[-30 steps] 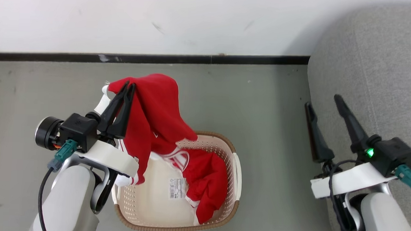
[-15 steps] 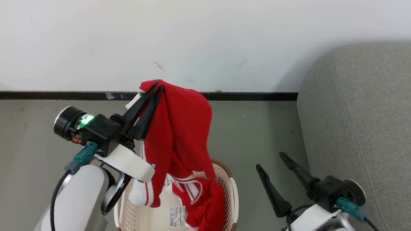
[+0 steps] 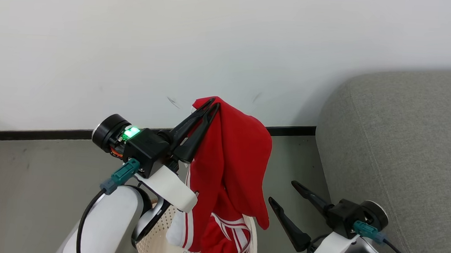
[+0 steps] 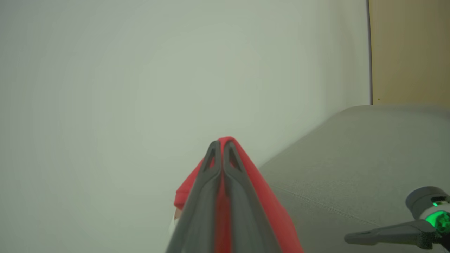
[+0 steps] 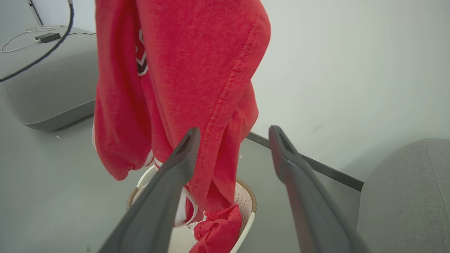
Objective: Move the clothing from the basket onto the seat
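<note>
**Left end effector [image 3: 212, 102] pinching clothing [image 3: 231, 161]; right end effector [image 3: 282, 191] spread.**
Right wrist view shows the basket [image 5: 246, 205] at 6 o'clock; clothing now hangs higher.

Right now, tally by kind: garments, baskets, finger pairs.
Red garments: 2 (held garment pinched in the left fingers; loose garment in the basket)
Baskets: 1
Finger pairs: 2 (right fingers open, empty)
Total: 5
</note>
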Motion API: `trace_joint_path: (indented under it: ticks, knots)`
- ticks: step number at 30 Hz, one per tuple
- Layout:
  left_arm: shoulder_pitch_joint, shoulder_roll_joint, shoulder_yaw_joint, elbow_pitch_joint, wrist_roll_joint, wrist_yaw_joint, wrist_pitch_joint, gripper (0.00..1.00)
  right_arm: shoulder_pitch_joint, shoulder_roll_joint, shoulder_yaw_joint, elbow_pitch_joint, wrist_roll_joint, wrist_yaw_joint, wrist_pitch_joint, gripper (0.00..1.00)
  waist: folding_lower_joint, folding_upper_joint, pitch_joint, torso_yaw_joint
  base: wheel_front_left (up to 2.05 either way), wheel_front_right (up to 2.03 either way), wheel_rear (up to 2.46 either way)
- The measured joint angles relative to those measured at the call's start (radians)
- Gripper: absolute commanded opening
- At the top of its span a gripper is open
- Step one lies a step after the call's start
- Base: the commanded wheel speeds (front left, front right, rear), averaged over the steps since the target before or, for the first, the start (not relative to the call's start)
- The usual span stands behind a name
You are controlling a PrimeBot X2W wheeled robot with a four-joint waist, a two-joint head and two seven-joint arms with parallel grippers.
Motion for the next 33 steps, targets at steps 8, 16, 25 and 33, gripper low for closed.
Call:
trace_joint_path:
  ticks: [8, 16, 25, 33]
  knots:
    - [0.0, -0.001, -0.036, -0.064, -0.018, -0.008, 0.066, 0.0, -0.04, -0.001, 0.118, 0.019, 0.069, 0.0, 0.0, 1.0, 0.0, 0.0, -0.038, -0.002, 0.0, 0.0, 0.0]
    - [0.0, 0.0, -0.054, -0.114, -0.025, -0.008, 0.12, 0.0, -0.083, 0.014, 0.222, 0.026, 0.142, 0.0, 0.0, 1.0, 0.0, 0.0, -0.055, 0.014, 0.0, 0.0, 0.0]
    - [0.001, 0.001, -0.062, -0.164, -0.03, -0.008, 0.17, 0.0, -0.147, 0.032, 0.301, 0.024, 0.207, 0.0, 0.0, 1.0, 0.0, 0.0, -0.058, 0.036, 0.0, 0.0, 0.0]
    - [0.004, 0.008, -0.061, -0.198, -0.03, -0.002, 0.202, 0.0, -0.171, 0.034, 0.314, 0.028, 0.225, 0.0, 0.0, 1.0, 0.0, 0.0, -0.053, 0.044, 0.0, 0.0, 0.0]
